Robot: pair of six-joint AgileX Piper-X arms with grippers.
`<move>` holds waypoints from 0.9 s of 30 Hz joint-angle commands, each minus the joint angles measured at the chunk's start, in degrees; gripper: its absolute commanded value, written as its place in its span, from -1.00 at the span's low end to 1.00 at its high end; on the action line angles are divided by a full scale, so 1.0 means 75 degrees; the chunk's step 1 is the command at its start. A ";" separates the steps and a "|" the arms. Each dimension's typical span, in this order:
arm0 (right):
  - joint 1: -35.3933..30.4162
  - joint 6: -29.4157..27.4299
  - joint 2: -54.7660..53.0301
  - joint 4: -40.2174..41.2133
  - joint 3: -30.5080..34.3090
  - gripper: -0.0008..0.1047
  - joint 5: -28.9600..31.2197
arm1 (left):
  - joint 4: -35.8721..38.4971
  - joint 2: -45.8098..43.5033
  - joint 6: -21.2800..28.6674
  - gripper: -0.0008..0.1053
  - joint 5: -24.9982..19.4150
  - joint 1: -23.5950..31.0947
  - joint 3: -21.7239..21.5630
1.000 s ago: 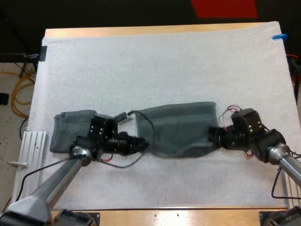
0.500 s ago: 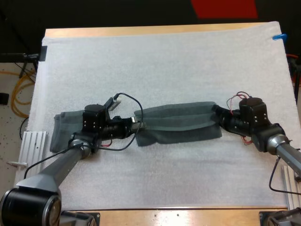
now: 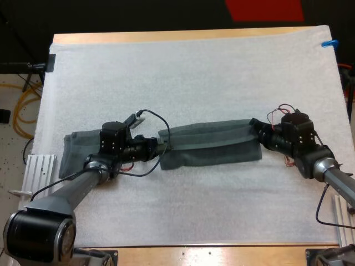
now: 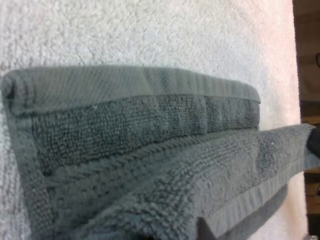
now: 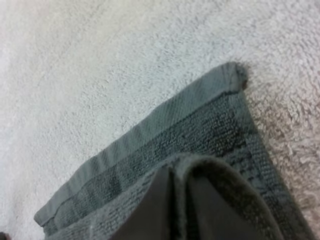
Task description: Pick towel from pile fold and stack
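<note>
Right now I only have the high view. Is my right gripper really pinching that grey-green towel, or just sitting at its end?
Observer: Pinching. In the right wrist view the right gripper has its fingers pressed on a fold of the towel from both sides.
Operator: Where is the corner below that fold?
Observer: The hemmed corner lies on the white mat, just beyond the fingers.
Operator: And at the left end?
Observer: In the left wrist view the upper layer rises off the lower layer, so the fold is not yet laid down.
</note>
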 commanded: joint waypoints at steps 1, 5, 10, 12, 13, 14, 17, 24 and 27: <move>-0.0030 -0.0155 -0.0022 0.0000 -0.0059 -0.99 0.0056 | -0.0073 -0.0010 0.0134 -0.99 -0.0137 -0.0004 -0.0048; -0.0030 -0.0442 -0.0022 0.0000 -0.0059 -0.99 0.0188 | -0.0073 -0.0010 0.0306 -0.98 -0.0304 -0.0004 -0.0048; -0.0030 -0.0545 -0.0022 0.0000 -0.0059 -0.95 0.0187 | -0.0073 -0.0010 0.0643 -0.85 -0.0303 -0.0004 -0.0048; -0.0030 -0.0642 -0.0022 0.0000 -0.0059 -0.76 0.0148 | -0.0073 -0.0010 0.0709 -0.73 -0.0303 -0.0004 -0.0049; -0.0030 -0.0768 -0.0022 0.0000 -0.0059 -0.57 0.0093 | -0.0073 -0.0010 0.0784 -0.61 -0.0303 -0.0004 -0.0054; -0.0030 -0.0853 -0.0022 0.0000 -0.0059 -0.37 0.0034 | -0.0073 -0.0010 0.0833 -0.50 -0.0303 -0.0004 -0.0054; -0.0030 -0.0932 -0.0022 -0.0094 -0.0059 0.23 -0.0006 | -0.0073 -0.0010 0.0936 -0.31 -0.0303 -0.0004 -0.0055; -0.0030 -0.1658 -0.0043 -0.0638 -0.0073 0.37 -0.0213 | -0.0060 -0.0010 0.1356 -0.28 -0.0154 -0.0004 -0.0416; -0.0030 -0.2013 -0.0148 -0.0587 -0.0151 0.36 -0.0212 | 0.0000 -0.0045 0.1464 -0.28 0.0052 -0.0004 -0.0761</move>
